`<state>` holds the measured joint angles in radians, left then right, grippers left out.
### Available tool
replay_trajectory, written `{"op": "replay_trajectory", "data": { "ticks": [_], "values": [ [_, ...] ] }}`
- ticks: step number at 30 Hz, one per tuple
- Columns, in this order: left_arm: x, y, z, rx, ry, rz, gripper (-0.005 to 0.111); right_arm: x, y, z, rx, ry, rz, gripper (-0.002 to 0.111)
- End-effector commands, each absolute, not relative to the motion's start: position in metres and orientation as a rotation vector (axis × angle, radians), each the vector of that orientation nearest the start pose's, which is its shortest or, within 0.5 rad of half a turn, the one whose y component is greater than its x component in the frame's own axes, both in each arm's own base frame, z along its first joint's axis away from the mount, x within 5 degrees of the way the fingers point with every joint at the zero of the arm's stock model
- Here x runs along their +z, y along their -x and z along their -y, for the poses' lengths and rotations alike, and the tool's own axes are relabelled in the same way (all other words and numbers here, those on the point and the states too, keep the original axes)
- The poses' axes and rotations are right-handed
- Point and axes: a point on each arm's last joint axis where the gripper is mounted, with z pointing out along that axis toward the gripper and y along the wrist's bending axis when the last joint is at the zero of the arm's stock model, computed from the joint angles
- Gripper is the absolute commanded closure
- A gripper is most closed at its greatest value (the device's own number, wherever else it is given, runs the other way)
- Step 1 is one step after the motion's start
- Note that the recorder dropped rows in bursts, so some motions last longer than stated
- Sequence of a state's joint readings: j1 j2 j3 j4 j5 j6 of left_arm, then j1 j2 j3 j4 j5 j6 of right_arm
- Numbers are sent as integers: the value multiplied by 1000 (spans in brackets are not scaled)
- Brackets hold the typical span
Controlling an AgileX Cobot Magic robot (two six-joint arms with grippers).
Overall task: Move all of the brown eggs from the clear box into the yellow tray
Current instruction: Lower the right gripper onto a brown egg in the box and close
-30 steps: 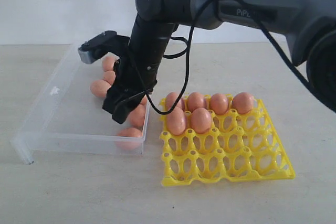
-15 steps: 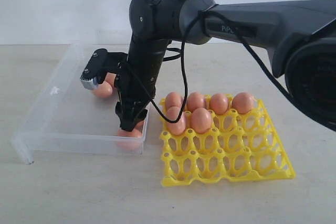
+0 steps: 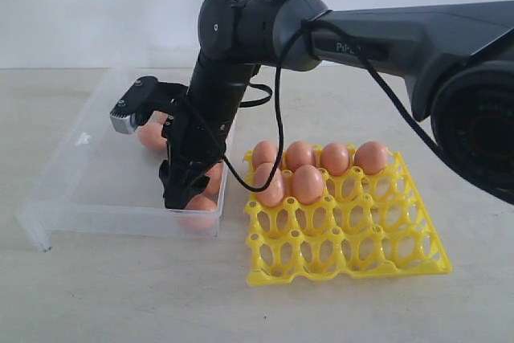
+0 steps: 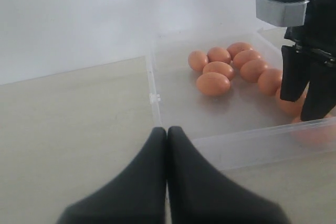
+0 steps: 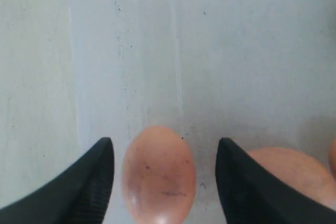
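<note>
The clear box (image 3: 120, 218) lies on the left with several brown eggs (image 4: 212, 83) loose along its right side. To its right the yellow tray (image 3: 345, 255) holds several brown eggs (image 3: 307, 183) in its far cups. My right gripper (image 3: 178, 197) reaches across into the box and points down by the near right corner. It stands open (image 5: 165, 142) with one brown egg (image 5: 159, 174) between its fingers, untouched on both sides. Another egg (image 5: 289, 174) lies just outside one finger. My left gripper (image 4: 167, 129) is shut and empty, outside the box's near wall (image 4: 247, 142).
The right arm's black forearm (image 3: 385, 26) and cable (image 3: 277, 134) hang over the tray's far left cups. The right gripper (image 4: 302, 107) shows in the left wrist view, over the box's eggs. Bare beige tabletop (image 3: 120, 295) lies in front of the box and the tray.
The right gripper has swung lower and slightly left inside the box, coming down around the egg by the near right corner. The eggs in the tray have not moved.
</note>
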<state>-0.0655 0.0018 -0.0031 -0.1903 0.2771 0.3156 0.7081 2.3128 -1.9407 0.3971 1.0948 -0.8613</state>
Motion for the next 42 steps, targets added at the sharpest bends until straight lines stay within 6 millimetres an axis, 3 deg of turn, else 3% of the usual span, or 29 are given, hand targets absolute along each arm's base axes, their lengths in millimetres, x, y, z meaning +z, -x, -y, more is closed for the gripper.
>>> {"op": "replay_trajectory", "data": {
  "ticks": [1,4,7,11,20,25,42],
  "values": [
    [190,-55,9,-11,-199,-1727,111,147,-344,-336,525,1952,-2295,53],
    [190,-55,9,-11,-199,-1727,111,124,-347,-333,467,1948,-2380,53],
    [190,-55,9,-11,-199,-1727,111,116,-351,-335,446,1852,-2430,57],
    [190,-55,9,-11,-199,-1727,111,117,-355,-337,423,1808,-2408,108],
    [190,-55,9,-11,-199,-1727,111,120,-356,-330,318,1868,-2414,108],
    [190,-55,8,-9,-196,-1728,111,120,-357,-331,316,1798,-2453,108],
    [190,-55,8,-9,-196,-1728,111,121,-356,-329,316,1798,-2484,108]
  ]
}}
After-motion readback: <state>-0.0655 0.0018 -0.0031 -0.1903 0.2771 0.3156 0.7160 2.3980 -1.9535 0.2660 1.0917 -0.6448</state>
